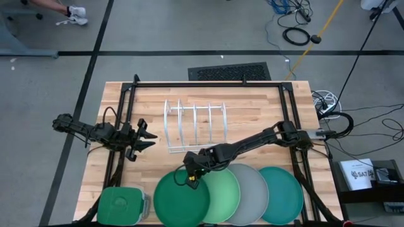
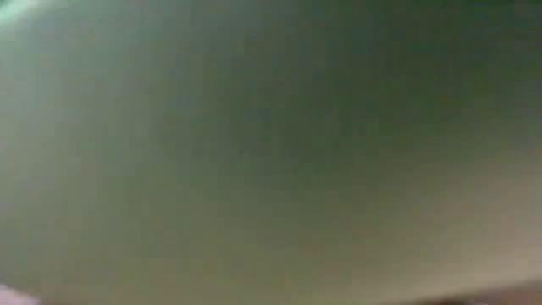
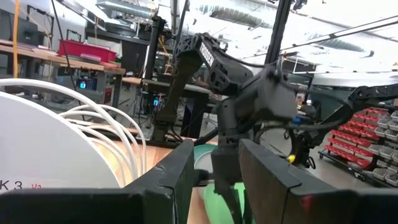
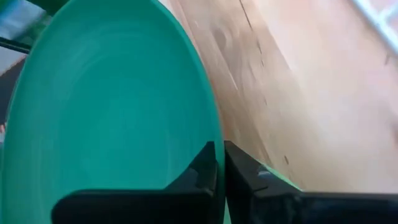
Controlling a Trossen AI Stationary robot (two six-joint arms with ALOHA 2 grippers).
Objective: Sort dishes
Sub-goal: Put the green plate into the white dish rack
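Table: wooden top with a white wire rack at centre, its slots unfilled.

Dishes: four round flat plates in an overlapping row along the near edge: dark green plate, mint plate, grey plate, teal plate. A green square container sits just beside the dark green plate, at the left corner.

Handling, my estimate: thin plastic, so light and fairly stiff, not fragile. The glossy face looks slippery, and lying flat it offers no purchase. The raised rim is the only place to pinch, one finger over and one under; a shallow bite may let the plate swing or slide out when tilted upright for a rack slot.

Right arm: stretched across from the right side, wrist bent down. Right gripper is clenched on the far rim of the dark green plate; its wrist view shows the fingers pressed together with the plate edge between them.

Left arm: waiting at the left edge, raised and level, pointing toward the rack. Left gripper part-spread, holding nothing.

Low view: filled by a green blur; nothing readable.
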